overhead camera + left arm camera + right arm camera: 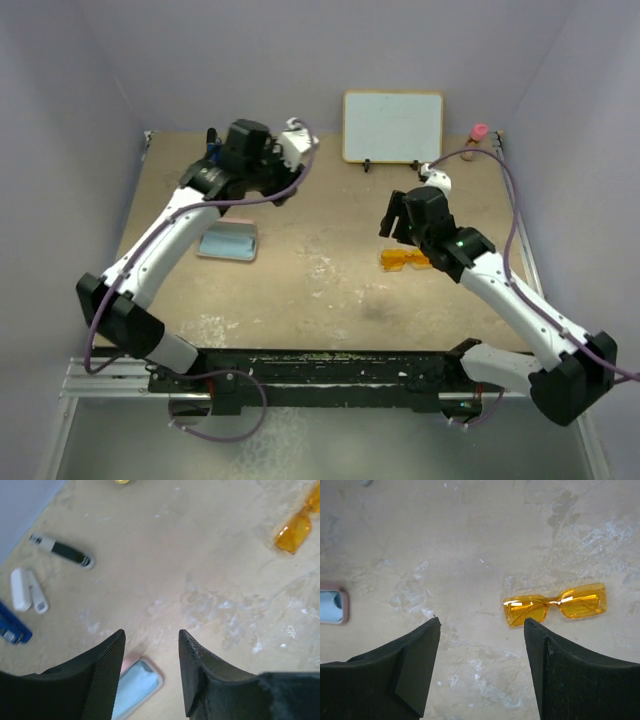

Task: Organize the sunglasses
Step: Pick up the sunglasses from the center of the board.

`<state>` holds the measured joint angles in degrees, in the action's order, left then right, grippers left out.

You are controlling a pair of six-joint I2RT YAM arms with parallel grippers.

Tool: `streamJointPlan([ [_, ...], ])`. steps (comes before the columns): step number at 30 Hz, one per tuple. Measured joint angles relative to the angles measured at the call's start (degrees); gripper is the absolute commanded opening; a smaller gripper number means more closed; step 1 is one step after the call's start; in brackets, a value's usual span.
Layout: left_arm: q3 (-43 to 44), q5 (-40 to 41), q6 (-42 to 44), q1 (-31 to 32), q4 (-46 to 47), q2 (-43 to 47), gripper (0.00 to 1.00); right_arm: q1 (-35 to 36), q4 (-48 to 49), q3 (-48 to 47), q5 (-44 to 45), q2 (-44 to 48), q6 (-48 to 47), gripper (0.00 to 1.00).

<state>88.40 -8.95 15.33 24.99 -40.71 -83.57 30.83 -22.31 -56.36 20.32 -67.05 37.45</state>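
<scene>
Both the left gripper (150, 632) and right gripper (480, 622) show jaws parted and empty, and the sunglasses (555, 602) lie flat on the bench (470, 540), right of centre in the right wrist view, so the pickup seems next: shift right, descend, close.

Translucent orange-amber sunglasses (555, 605) glow against a tan table (470, 530) mottled with whitish scuffs. A case (345, 605) is pink, and the cloth (327, 607) is light blue. The arms (170, 230) are white with black joints, and their cables (515, 215) are purple. A board (393, 126) is white in a pale wooden frame. A marker (62, 551) is black and white.
</scene>
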Motion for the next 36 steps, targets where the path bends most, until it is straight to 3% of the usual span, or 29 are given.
streamJointPlan([
  [4, 6.91, 1.44, 0.57, 10.40, 0.15, -9.35, 0.56, -2.21, -4.09, -1.07, 0.81, 7.17, 0.13, 0.80],
  [10, 13.60, 5.16, 3.43, 20.09, 0.79, -21.66, 0.58, -13.86, -7.52, 0.17, 0.83, 12.70, -2.16, 0.80],
  [17, 25.75, 4.11, 4.52, 21.16, 2.34, -35.30, 0.67, -29.53, -5.29, 7.17, -8.72, 7.93, -7.37, 0.79],
  [24, 38.12, 1.49, 7.08, 22.62, 2.01, -45.42, 0.85, -35.39, -3.28, 8.63, -14.58, 6.29, -10.36, 0.83],
  [36, 42.64, 1.40, 8.79, 34.80, 1.62, -53.79, 0.85, -47.69, -0.37, 8.61, -21.51, 3.30, -12.52, 0.86],
])
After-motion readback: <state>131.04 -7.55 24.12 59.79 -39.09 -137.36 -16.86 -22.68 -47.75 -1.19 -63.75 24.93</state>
